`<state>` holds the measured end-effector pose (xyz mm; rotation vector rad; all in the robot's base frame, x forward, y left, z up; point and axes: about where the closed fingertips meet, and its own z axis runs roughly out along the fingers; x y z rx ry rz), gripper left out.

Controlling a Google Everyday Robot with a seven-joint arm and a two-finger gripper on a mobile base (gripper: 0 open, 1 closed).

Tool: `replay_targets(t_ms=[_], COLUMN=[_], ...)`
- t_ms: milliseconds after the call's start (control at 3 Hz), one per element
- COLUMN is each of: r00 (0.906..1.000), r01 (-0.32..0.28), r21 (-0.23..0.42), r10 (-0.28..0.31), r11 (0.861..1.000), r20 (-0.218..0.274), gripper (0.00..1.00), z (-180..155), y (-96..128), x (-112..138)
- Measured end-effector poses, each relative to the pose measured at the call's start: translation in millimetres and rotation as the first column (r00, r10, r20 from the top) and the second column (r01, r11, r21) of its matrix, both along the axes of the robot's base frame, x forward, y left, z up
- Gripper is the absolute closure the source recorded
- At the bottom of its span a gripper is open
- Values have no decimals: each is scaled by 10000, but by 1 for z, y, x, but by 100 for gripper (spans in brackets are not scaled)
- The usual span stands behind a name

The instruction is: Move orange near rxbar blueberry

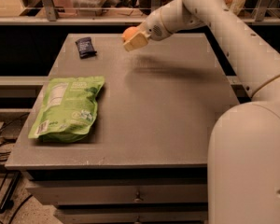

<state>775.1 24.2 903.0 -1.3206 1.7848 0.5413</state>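
A green bag (67, 107) lies front-left on the table (168, 125), well apart from the far-left rxbar (86, 47). The gripper (133, 38), raised right of it, clamps the orange (129, 32).

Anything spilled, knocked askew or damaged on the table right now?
Nothing stands out. The gripper holds the orange above the far side of the table; the rxbar blueberry and green bag lie flat, intact.

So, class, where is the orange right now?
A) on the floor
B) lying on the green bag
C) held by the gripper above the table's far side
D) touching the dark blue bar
C: the gripper is shut on the orange, raised over the far side of the table, apart from the rxbar blueberry.
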Motion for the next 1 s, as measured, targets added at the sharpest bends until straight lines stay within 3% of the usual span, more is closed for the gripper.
replay_targets(t_ms=[333, 1000], r00=[9982, 9923], r01=[-418, -654], r21=[508, 1042], r10=[439, 757], r11=[9978, 9924], r20=[-398, -980], gripper=[100, 59], z=[-21, -46], y=[51, 125], x=[-5, -1])
